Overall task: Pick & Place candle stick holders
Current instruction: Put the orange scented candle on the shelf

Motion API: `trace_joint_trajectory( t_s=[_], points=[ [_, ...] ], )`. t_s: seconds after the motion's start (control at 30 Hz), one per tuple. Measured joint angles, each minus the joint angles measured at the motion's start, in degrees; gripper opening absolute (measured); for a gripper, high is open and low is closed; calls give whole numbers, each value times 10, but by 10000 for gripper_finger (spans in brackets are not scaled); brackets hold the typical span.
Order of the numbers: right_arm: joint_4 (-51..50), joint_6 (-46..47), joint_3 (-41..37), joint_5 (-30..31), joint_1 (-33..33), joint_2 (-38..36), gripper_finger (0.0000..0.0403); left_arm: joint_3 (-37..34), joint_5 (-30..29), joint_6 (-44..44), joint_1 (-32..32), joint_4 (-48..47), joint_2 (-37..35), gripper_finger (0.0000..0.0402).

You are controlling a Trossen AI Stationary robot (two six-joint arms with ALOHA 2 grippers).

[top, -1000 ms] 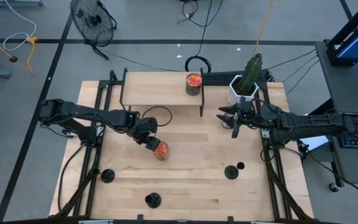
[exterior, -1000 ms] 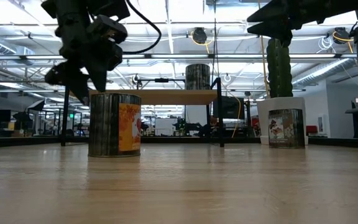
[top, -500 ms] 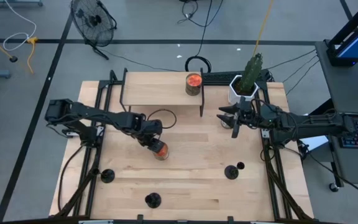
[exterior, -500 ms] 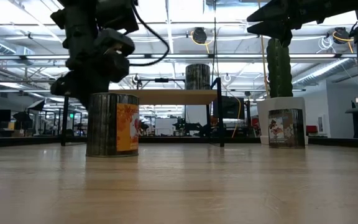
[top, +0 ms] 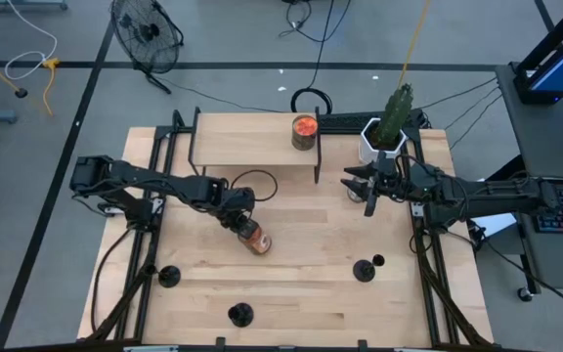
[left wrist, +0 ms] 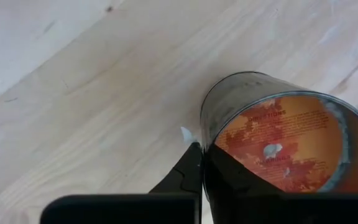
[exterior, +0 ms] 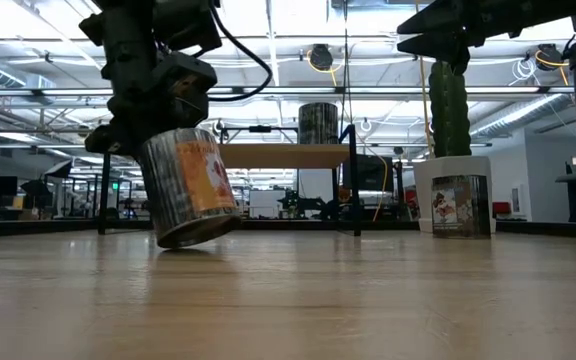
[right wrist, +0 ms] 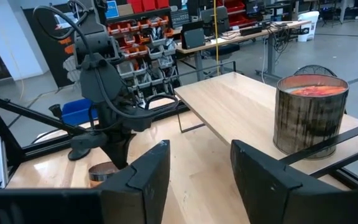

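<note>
Left gripper (top: pixel 240 224) pinches the tilted candle tin (exterior: pixel 186 185) by its rim; shallow hold, may slip or topple. Black round pieces (top: pixel 239 314) sit nearer the front than it on the tabletop (top: pixel 311 274), untouched. Right gripper (right wrist: pixel 194 168) spread, idle.

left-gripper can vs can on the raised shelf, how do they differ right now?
The can in the left gripper is tilted, one bottom edge lifted off the table; the shelf can stands upright. The gripped can is clamped at its rim and sits mid-table; the shelf can stands free on the raised shelf at the back. Both are dark metal cans with orange tops.
</note>
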Motion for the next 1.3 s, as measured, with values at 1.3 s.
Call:
trace_joint_trajectory(
  t_s=[1.3],
  points=[
    [0,0,0,-1,0,0,161,436,-169,238,231,-149,-6,0]
  ],
)
